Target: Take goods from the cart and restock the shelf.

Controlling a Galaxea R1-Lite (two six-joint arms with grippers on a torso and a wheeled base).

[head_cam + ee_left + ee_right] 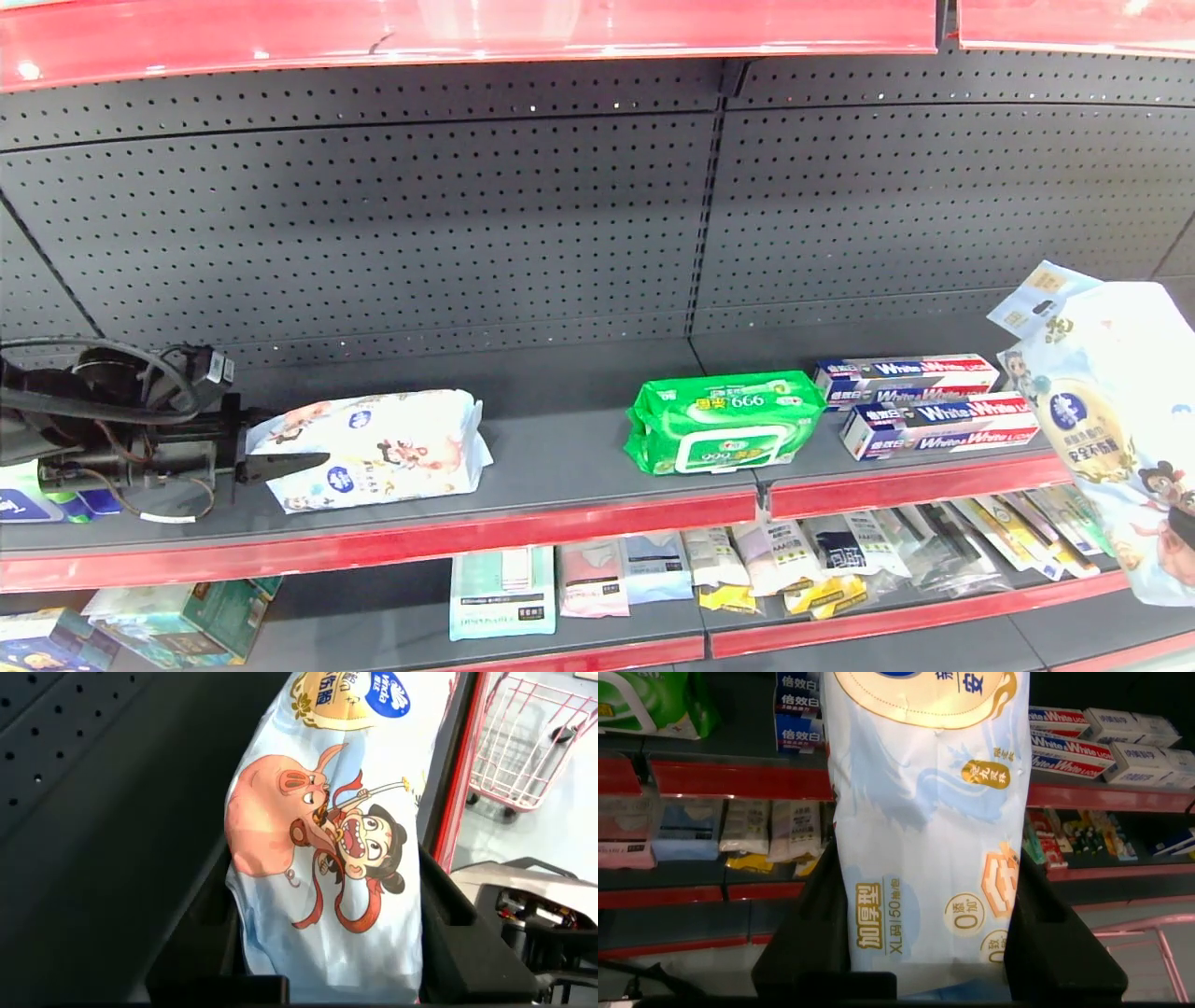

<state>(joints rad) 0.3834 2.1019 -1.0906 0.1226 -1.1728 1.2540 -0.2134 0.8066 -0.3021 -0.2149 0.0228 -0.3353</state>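
Note:
A white pack with cartoon figures (373, 448) lies on the grey shelf (560, 467), towards its left end. My left gripper (299, 464) reaches in from the left and is shut on that pack's near end; in the left wrist view the pack (327, 840) sits between the two black fingers (201, 938). At the right edge a second white pack (1111, 411) hangs upright in the air in front of the shelf. My right gripper (924, 952) is shut on this second pack (924, 812) at its lower end.
A green wipes pack (724, 420) and two toothpaste boxes (934, 415) lie on the same shelf to the right. The lower shelf holds several flat packs (747, 569) and boxes (177, 621). A pink cart (533, 737) stands behind. The perforated back wall (467, 215) is bare.

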